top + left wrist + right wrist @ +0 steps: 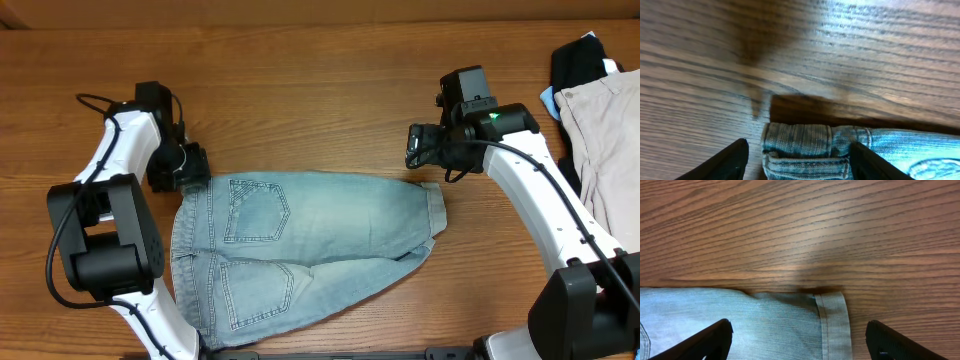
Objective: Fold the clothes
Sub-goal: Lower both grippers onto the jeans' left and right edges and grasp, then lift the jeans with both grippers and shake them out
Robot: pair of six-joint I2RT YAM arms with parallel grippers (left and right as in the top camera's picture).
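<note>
1. The jeans (310,235) lie flat on the table (320,80) in the lower middle of the overhead view, with the waist and back pockets at the left and the legs running right
2. The left gripper (190,168) sits at the upper left corner of the denim; its jaws stand apart, with the waistband corner (797,142) and a belt loop between them, not yet pinched
3. The right gripper (425,150) is just above the upper right end; its jaws are also apart, and the cuffed hem (835,322) lies between them at the bottom of its wrist view
4. The step looks like a two-point pinch on the upper edge, so the halves can be folded together towards the bottom of the frame
5. Each gripper should go low enough to take every layer, since catching only the top one would let the fabric peel apart
6. Close both before lifting, then raise them evenly to keep the edge taut and straight
7. Carry the right side clear of the beige trousers (600,130) and black garment (580,60) at the far right
</note>
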